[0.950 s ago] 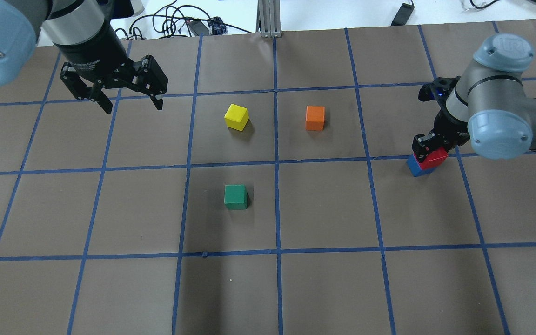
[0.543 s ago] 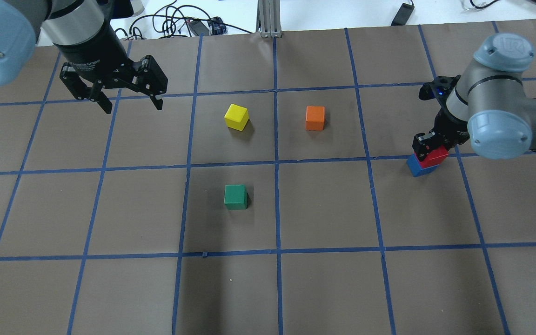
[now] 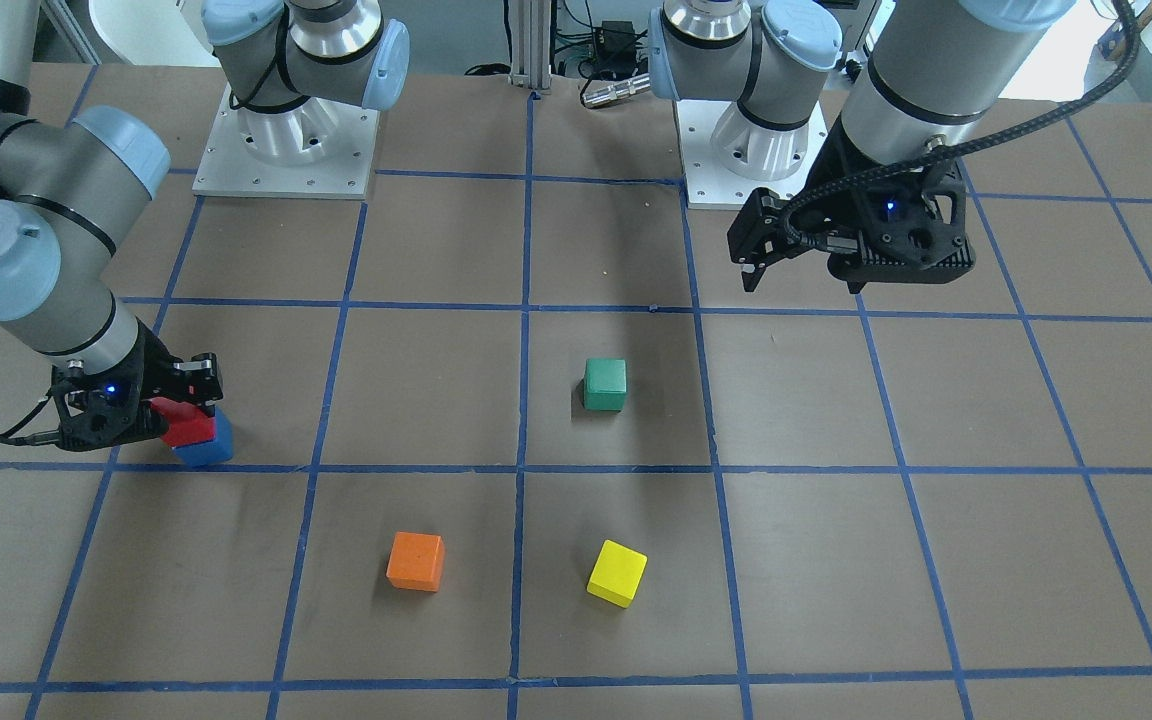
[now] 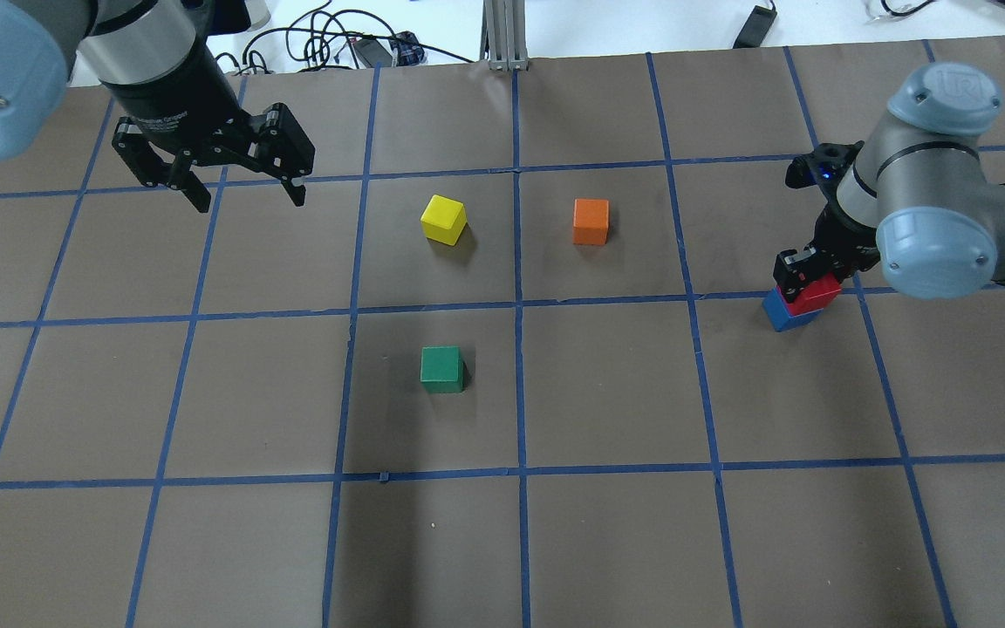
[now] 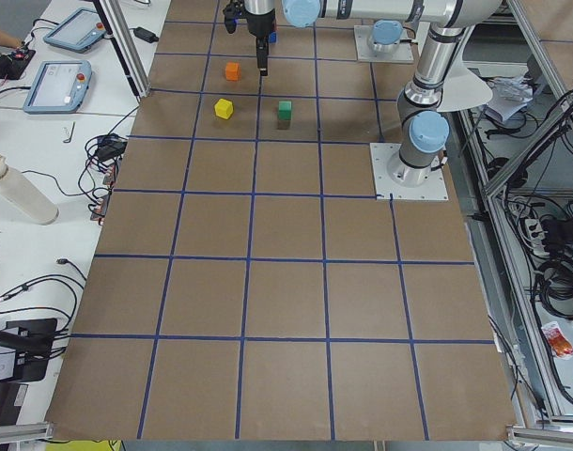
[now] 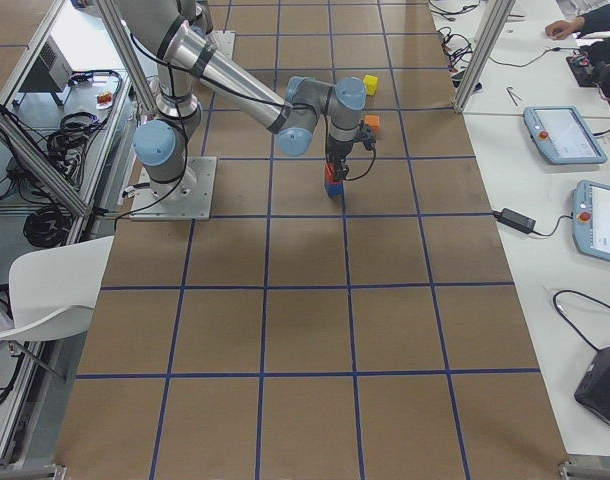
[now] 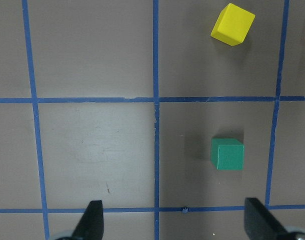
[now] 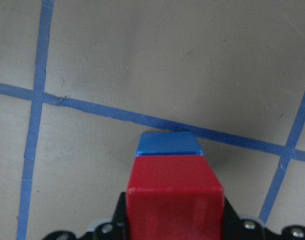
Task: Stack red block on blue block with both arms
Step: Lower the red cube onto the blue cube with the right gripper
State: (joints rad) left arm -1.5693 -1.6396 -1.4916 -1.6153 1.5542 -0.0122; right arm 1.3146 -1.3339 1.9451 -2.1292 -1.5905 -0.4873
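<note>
The red block (image 4: 814,295) is held between the fingers of my right gripper (image 4: 805,281), directly over the blue block (image 4: 780,315) at the right of the table. The red one sits a little offset from the blue one; I cannot tell whether they touch. The right wrist view shows the red block (image 8: 174,192) in the shut jaws with the blue block (image 8: 168,144) just beyond it. In the front-facing view they are the red block (image 3: 186,425) and the blue block (image 3: 208,446). My left gripper (image 4: 249,202) hangs open and empty at the far left.
A yellow cube (image 4: 443,218) and an orange cube (image 4: 591,221) lie in the far middle squares. A green cube (image 4: 441,368) lies nearer the middle. Blue tape lines grid the brown table (image 4: 607,541). Cables lie beyond the far edge.
</note>
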